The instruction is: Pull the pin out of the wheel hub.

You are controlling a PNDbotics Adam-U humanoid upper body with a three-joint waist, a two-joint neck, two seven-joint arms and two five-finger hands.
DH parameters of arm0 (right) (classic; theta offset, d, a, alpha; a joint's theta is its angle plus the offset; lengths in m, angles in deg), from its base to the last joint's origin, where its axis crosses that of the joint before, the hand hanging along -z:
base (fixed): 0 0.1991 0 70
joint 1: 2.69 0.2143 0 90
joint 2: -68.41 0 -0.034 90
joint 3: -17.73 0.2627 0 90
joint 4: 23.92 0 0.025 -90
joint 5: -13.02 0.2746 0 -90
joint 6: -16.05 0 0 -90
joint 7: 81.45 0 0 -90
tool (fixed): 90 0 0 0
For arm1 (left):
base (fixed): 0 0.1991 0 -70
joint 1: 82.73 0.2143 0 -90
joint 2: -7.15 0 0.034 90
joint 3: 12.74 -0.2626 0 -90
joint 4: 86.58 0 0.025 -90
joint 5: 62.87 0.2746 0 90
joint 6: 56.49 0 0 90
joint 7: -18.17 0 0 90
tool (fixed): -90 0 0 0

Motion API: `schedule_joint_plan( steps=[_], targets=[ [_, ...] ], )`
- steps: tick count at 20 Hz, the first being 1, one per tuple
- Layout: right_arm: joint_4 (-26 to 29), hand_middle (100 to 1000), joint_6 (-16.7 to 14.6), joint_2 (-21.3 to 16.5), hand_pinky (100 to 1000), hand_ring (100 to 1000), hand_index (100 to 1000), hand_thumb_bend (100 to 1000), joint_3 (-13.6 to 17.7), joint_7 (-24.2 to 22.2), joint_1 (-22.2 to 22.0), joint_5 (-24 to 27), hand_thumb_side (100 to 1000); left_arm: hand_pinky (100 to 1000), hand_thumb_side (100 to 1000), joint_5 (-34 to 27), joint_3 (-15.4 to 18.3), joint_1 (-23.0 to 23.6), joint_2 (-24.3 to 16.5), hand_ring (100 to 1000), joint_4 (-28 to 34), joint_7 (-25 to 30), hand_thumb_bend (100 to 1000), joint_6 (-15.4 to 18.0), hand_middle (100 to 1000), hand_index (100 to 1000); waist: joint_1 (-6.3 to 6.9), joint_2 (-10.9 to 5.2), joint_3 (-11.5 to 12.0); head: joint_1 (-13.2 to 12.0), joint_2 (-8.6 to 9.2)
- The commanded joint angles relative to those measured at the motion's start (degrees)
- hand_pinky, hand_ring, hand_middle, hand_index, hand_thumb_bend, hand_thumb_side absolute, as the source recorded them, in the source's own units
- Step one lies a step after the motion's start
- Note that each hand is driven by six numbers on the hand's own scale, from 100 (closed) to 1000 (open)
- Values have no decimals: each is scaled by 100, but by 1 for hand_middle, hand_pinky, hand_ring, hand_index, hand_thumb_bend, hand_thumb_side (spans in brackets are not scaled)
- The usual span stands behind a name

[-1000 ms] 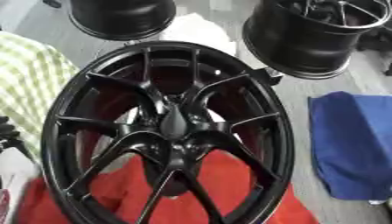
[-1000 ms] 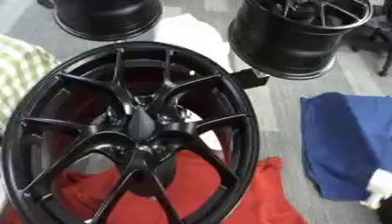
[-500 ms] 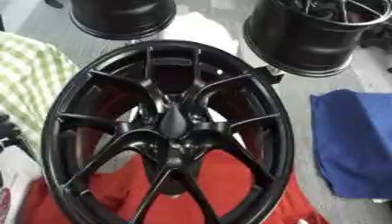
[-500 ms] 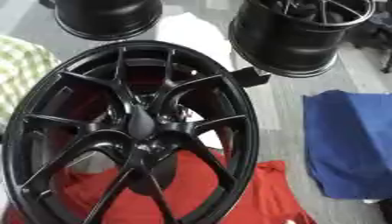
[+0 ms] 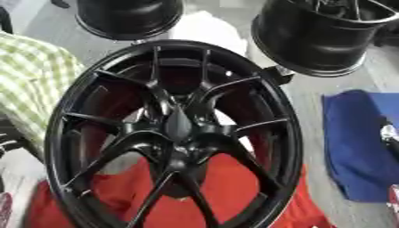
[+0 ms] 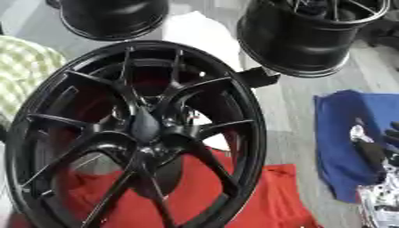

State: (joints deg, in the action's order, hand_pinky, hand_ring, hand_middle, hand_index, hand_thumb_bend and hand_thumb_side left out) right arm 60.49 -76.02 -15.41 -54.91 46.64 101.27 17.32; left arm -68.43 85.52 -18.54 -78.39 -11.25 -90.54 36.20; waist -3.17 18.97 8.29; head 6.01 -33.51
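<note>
A large black wheel hub [image 5: 175, 133] fills the centre of the frame, lying face up with thin paired spokes running from a raised centre boss out to a glossy rim. Its lower half rests over a red cloth [image 5: 226, 191], which shows through the gaps between the spokes; a white cloth [image 6: 199, 33] lies under its upper edge. No pin can be made out among the spokes or at the boss.

Two more black wheels stand at the top of the frame: one at upper left [image 5: 128, 18], and one at upper right [image 6: 311, 35] whose open barrel shows spokes inside. A small dark block [image 6: 257, 78] sits just beside the big rim, between it and the upper right wheel.

A green-and-white checked cloth [image 5: 31, 84] covers the left side, and a blue cloth [image 6: 347, 133] lies on the grey floor [image 6: 284, 116] at the right.

At the right edge, over the blue cloth, black and silver parts of the right hand [image 6: 374, 153] show; whether its fingers are apart or together cannot be told. At the left edge, a dark shape [image 5: 9, 136] shows, too little to identify.
</note>
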Motion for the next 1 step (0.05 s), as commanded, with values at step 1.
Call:
schedule_joint_plan(
  steps=[1],
  targets=[
    [-195, 596, -377, -84, 623, 692, 699, 561, -78, -161, 37, 273, 185, 572, 894, -36, -15, -87, -51, 582, 124, -4, 100, 28, 531, 674, 38, -67, 14, 67, 105]
  ],
)
